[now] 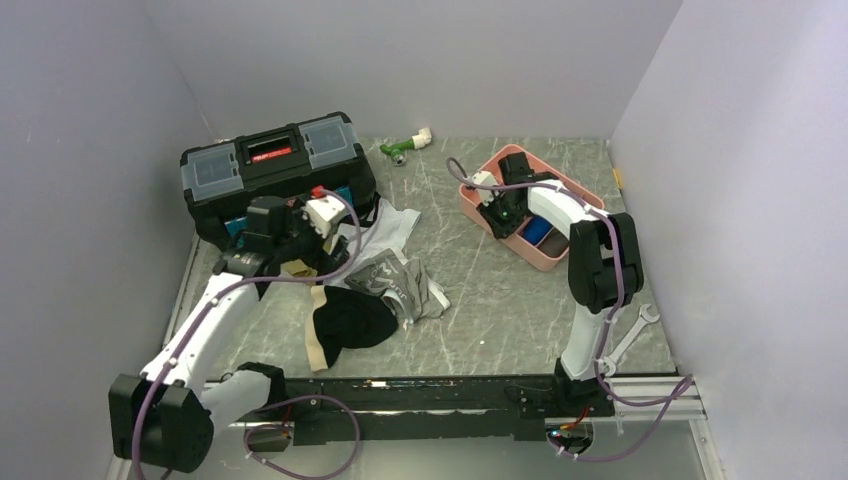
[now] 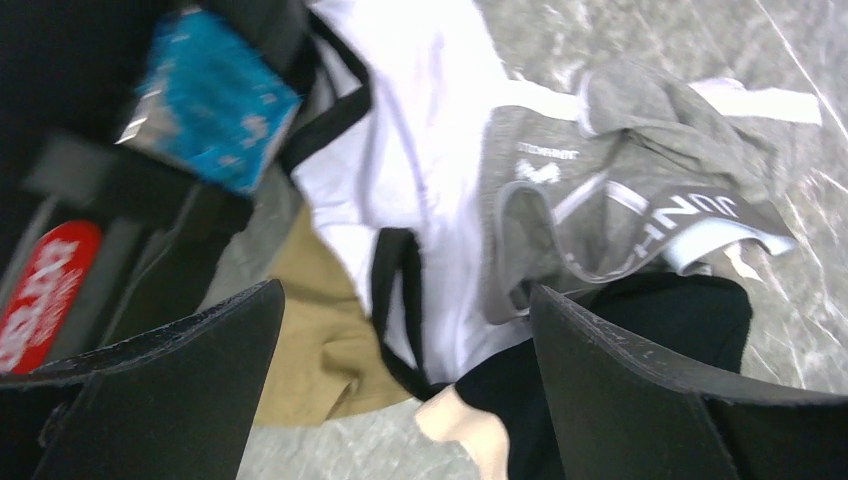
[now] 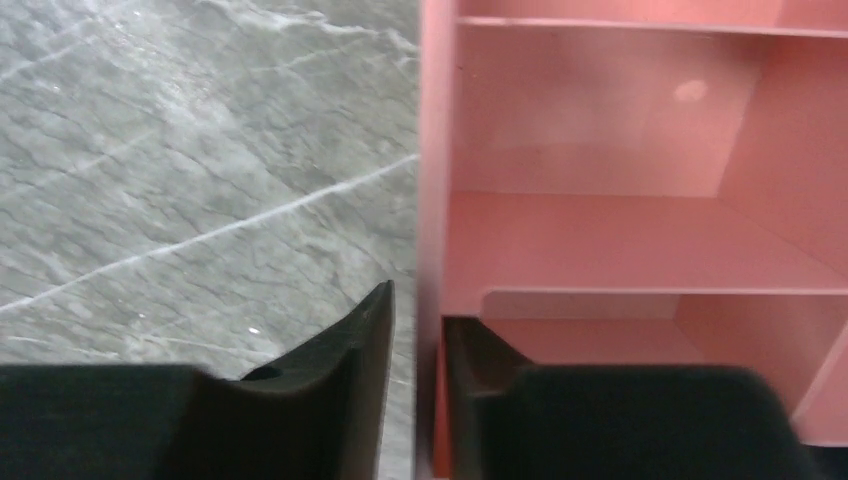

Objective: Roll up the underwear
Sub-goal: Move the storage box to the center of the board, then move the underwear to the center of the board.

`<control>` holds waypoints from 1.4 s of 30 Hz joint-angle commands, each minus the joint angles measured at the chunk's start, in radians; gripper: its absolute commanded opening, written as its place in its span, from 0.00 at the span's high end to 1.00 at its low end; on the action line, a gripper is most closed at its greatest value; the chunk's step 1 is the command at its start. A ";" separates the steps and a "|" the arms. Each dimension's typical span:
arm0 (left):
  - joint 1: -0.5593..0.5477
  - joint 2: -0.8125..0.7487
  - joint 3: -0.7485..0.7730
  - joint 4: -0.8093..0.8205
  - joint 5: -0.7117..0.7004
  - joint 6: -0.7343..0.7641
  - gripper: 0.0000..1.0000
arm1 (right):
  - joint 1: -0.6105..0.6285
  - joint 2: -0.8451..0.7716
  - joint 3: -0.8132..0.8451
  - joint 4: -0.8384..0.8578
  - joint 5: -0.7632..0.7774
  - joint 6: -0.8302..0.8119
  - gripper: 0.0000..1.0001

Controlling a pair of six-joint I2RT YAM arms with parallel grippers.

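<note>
Several underwear lie in a loose pile left of centre: white with black trim [image 1: 385, 228], grey [image 1: 400, 280], black with a tan band [image 1: 350, 318] and olive-tan [image 1: 297, 268]. My left gripper [image 1: 285, 258] hovers over the pile's left end, open and empty. The left wrist view shows its jaws [image 2: 405, 400] wide apart over the olive-tan [image 2: 320, 330], white [image 2: 420, 150], grey [image 2: 640, 190] and black [image 2: 650, 310] pieces. My right gripper [image 1: 497, 212] is at the pink tray [image 1: 545, 262]. In the right wrist view its jaws [image 3: 420, 340] are opening astride the tray's left wall [image 3: 432, 200].
A black toolbox [image 1: 270, 165] stands just behind the pile, close to my left gripper, and shows in the left wrist view [image 2: 60, 120]. A blue item [image 1: 537, 231] sits in a tray compartment. A green-and-white fitting [image 1: 405, 146] lies at the back. A wrench [image 1: 628, 335] lies near the right arm's base.
</note>
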 commanded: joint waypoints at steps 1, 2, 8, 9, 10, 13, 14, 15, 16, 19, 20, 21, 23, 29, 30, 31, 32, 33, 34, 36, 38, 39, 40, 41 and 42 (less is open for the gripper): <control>-0.139 0.070 0.024 0.008 -0.046 0.081 0.01 | 0.021 0.006 0.038 -0.030 -0.022 0.034 0.64; -0.170 0.088 0.032 0.003 -0.055 0.094 0.01 | 0.021 -0.006 0.037 -0.027 -0.022 0.039 0.54; -0.320 0.202 0.097 -0.035 -0.106 0.146 0.01 | 0.021 -0.138 0.020 -0.056 -0.047 0.065 0.14; -0.331 0.216 0.107 -0.042 -0.126 0.149 0.01 | 0.021 -0.162 0.013 -0.061 -0.062 0.068 0.12; -0.333 0.228 0.112 -0.046 -0.143 0.148 0.01 | 0.021 -0.187 0.007 -0.067 -0.081 0.069 0.11; -0.333 0.223 0.087 -0.056 -0.180 0.166 0.01 | 0.021 -0.260 -0.015 -0.074 -0.169 0.067 0.11; -0.333 0.216 0.072 -0.062 -0.192 0.175 0.01 | 0.021 -0.282 -0.022 -0.076 -0.208 0.059 0.11; -0.332 0.207 0.059 -0.068 -0.208 0.182 0.01 | 0.022 -0.300 -0.028 -0.080 -0.253 0.050 0.11; -0.326 0.194 0.044 -0.073 -0.226 0.184 0.01 | 0.023 -0.314 -0.036 -0.081 -0.307 0.043 0.10; -0.257 0.135 0.009 -0.092 -0.201 0.174 0.01 | 0.042 -0.314 -0.055 -0.086 -0.462 0.026 0.10; -0.223 0.115 0.005 -0.114 -0.175 0.169 0.01 | 0.060 -0.303 -0.060 -0.087 -0.493 0.020 0.10; -0.184 0.095 0.004 -0.135 -0.146 0.163 0.01 | 0.078 -0.290 -0.067 -0.083 -0.515 0.017 0.10; -0.119 0.064 0.004 -0.178 -0.102 0.163 0.01 | 0.147 -0.262 -0.085 -0.060 -0.527 0.006 0.09; 0.009 -0.030 -0.057 -0.218 -0.102 0.189 0.01 | 0.331 -0.179 -0.133 0.075 -0.497 0.029 0.00; 0.022 -0.041 -0.065 -0.223 -0.107 0.191 0.01 | 0.357 -0.165 -0.131 0.091 -0.488 0.036 0.00; 0.035 -0.053 -0.073 -0.226 -0.110 0.193 0.01 | 0.380 -0.150 -0.128 0.108 -0.478 0.042 0.00; 0.047 -0.071 -0.086 -0.227 -0.112 0.194 0.01 | 0.399 -0.139 -0.126 0.125 -0.461 0.053 0.00; 0.055 -0.078 -0.094 -0.228 -0.117 0.195 0.01 | 0.421 -0.127 -0.121 0.141 -0.451 0.058 0.00; 0.062 -0.092 -0.102 -0.225 -0.123 0.193 0.01 | 0.438 -0.113 -0.119 0.154 -0.441 0.067 0.00; 0.069 -0.108 -0.119 -0.219 -0.132 0.191 0.01 | 0.473 -0.090 -0.120 0.195 -0.410 0.094 0.00; 0.070 -0.115 -0.132 -0.214 -0.139 0.188 0.01 | 0.503 -0.058 -0.115 0.221 -0.376 0.119 0.01; 0.070 -0.116 -0.138 -0.211 -0.141 0.186 0.01 | 0.511 -0.038 -0.110 0.228 -0.358 0.132 0.02; 0.070 -0.116 -0.144 -0.205 -0.146 0.186 0.01 | 0.514 -0.020 -0.104 0.232 -0.350 0.143 0.04; 0.070 -0.116 -0.151 -0.201 -0.150 0.190 0.01 | 0.516 0.001 -0.096 0.230 -0.353 0.154 0.05; 0.070 -0.115 -0.158 -0.193 -0.156 0.193 0.01 | 0.515 0.017 -0.089 0.229 -0.352 0.163 0.08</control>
